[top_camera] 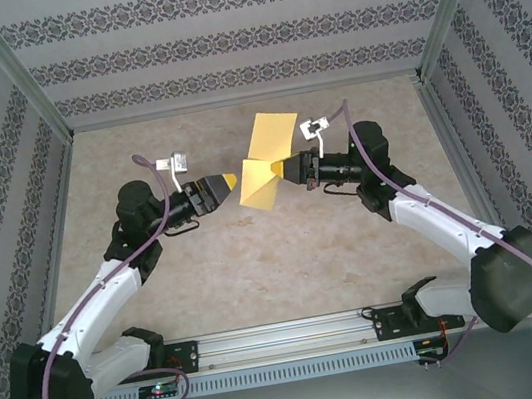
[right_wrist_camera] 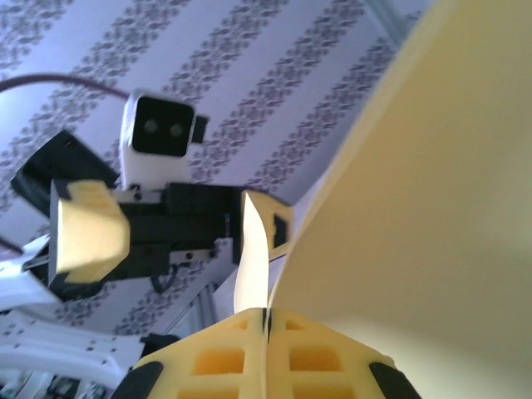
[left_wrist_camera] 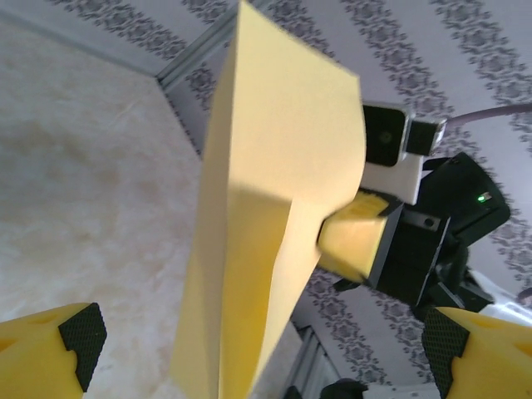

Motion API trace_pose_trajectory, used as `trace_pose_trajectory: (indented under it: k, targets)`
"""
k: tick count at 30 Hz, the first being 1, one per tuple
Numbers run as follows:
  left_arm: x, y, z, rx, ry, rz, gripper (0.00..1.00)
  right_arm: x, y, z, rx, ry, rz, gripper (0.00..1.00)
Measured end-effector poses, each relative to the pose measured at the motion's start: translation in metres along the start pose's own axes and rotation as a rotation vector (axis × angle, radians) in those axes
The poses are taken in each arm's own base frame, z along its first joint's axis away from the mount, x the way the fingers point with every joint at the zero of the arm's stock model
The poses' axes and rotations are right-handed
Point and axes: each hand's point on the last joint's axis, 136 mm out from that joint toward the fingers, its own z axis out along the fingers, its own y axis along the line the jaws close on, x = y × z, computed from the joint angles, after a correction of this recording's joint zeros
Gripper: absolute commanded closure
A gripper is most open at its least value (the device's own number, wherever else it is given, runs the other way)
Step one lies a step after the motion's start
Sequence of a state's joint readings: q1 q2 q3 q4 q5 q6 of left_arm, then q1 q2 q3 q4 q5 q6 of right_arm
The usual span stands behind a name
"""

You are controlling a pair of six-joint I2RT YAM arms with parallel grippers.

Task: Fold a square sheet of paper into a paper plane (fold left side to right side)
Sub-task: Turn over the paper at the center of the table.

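**Step in hand.** The square sheet of paper is off the surface, held in the air just toward 12 o'clock of the centre in the overhead view. It is bent into two loose flaps, one rising toward 12 o'clock and one hanging toward 6 o'clock. No flat, pressed crease is visible. Assessment: the left-to-right fold is begun but not set.

The right fingers, at the sheet's 3 o'clock, are clenched on its edge. The right wrist view shows the paper pinched between them. The left fingers, at the sheet's 9 o'clock, are released and spread wide. They are just beside the paper and do not touch it.

**Next move, as judged.** The left fingers need to take the free left edge, carry it across to meet the right edge squarely, and then press the crease against the surface. Thin paper is likely to buckle or skew if pulled unevenly.

**Room and surface.** Walls papered in ornamental stripes enclose three sides, with metal frame posts at the corners. The worktop is mottled beige and matte. A mounting rail runs along 6 o'clock.
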State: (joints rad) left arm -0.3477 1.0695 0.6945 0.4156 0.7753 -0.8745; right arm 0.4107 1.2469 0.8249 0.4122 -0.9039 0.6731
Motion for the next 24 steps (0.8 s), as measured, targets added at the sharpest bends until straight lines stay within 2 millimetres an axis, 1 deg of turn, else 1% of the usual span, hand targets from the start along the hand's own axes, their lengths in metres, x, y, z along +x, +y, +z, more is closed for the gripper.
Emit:
trace_pose_trajectory:
  k: [2, 4, 8, 10, 14, 17, 22, 24]
  targets:
    - [-0.003, -0.011, 0.002, 0.038, 0.001, 0.013, 0.0, 0.001, 0.014, 0.004, -0.037, 0.017, -0.018, 1.0]
    - [-0.001, -0.019, 0.006, 0.07, 0.017, 0.015, 0.01, 0.003, 0.026, 0.007, -0.069, 0.031, -0.035, 1.0]
    - [0.005, -0.022, 0.012, 0.089, 0.045, 0.004, 0.06, 0.003, 0.039, 0.011, -0.105, 0.045, -0.058, 1.0]
    - [0.007, -0.023, 0.014, 0.094, 0.056, -0.009, 0.12, 0.004, 0.043, 0.011, -0.114, 0.049, -0.064, 1.0]
    - [0.007, -0.028, 0.015, 0.117, 0.059, -0.007, 0.22, 0.004, 0.043, 0.011, -0.115, 0.05, -0.07, 0.98]
    - [0.007, -0.03, 0.015, 0.121, 0.058, 0.007, 0.32, 0.006, 0.042, 0.011, -0.109, 0.055, -0.061, 0.97]
    - [0.006, -0.032, 0.013, 0.124, 0.052, 0.012, 0.52, 0.008, 0.038, 0.012, -0.093, 0.062, -0.047, 0.94]
    - [0.006, -0.033, 0.013, 0.125, 0.05, 0.017, 0.57, 0.008, 0.036, 0.012, -0.085, 0.061, -0.043, 0.92]
